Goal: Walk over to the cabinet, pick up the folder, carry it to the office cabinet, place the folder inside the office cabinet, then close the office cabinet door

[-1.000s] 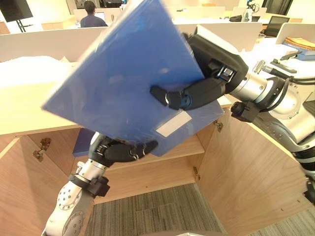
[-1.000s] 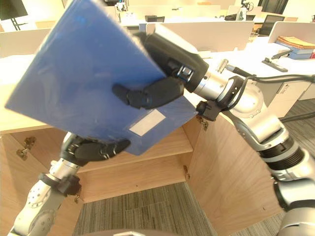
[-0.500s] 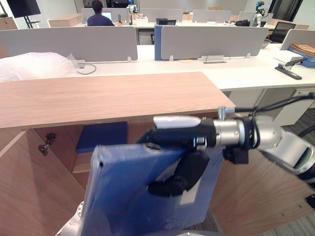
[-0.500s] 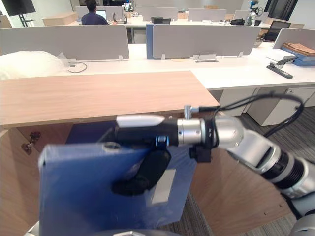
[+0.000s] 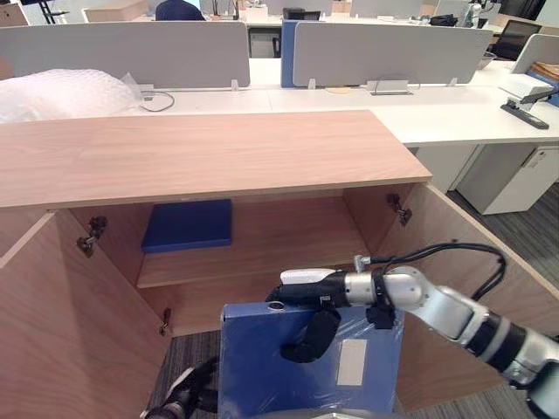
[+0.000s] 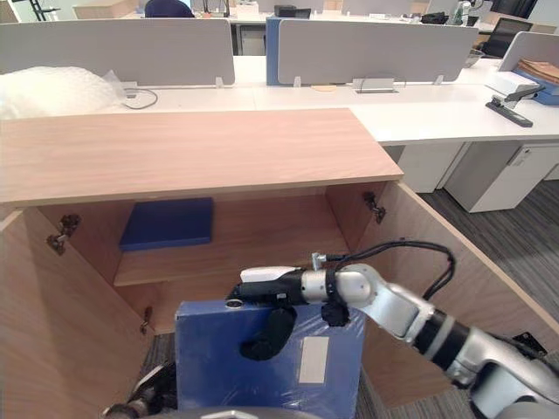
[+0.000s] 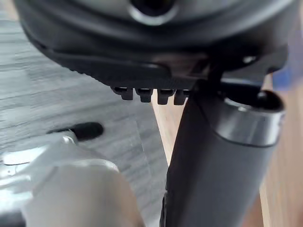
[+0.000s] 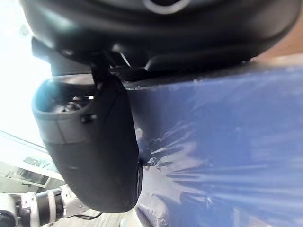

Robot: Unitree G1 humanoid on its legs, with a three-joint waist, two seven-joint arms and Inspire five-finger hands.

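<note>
My right hand [image 5: 319,297] holds a blue folder [image 5: 262,367] upright, low before the open wooden cabinet [image 5: 210,157]. It is shut on the folder's top edge, with the thumb [image 8: 94,142] pressed on the plastic-wrapped front [image 8: 227,151]. A white label [image 6: 311,360] shows on that front. My left hand [image 5: 183,397] hangs low by the folder's lower left corner with relaxed fingers and holds nothing. A second blue folder [image 5: 188,225] lies flat at the left of the cabinet's shelf [image 5: 279,249].
Both cabinet doors stand wide open, the left door [image 5: 61,332] and the right door [image 5: 437,244]. A bubble-wrap bundle [image 5: 52,92] lies behind the cabinet top. White desks with grey dividers [image 5: 131,52] stand beyond. Grey carpet [image 5: 188,349] lies below.
The folder has come down from high and tilted before my head to upright and low at the cabinet's opening. My left hand has left its underside. The camera has shifted.
</note>
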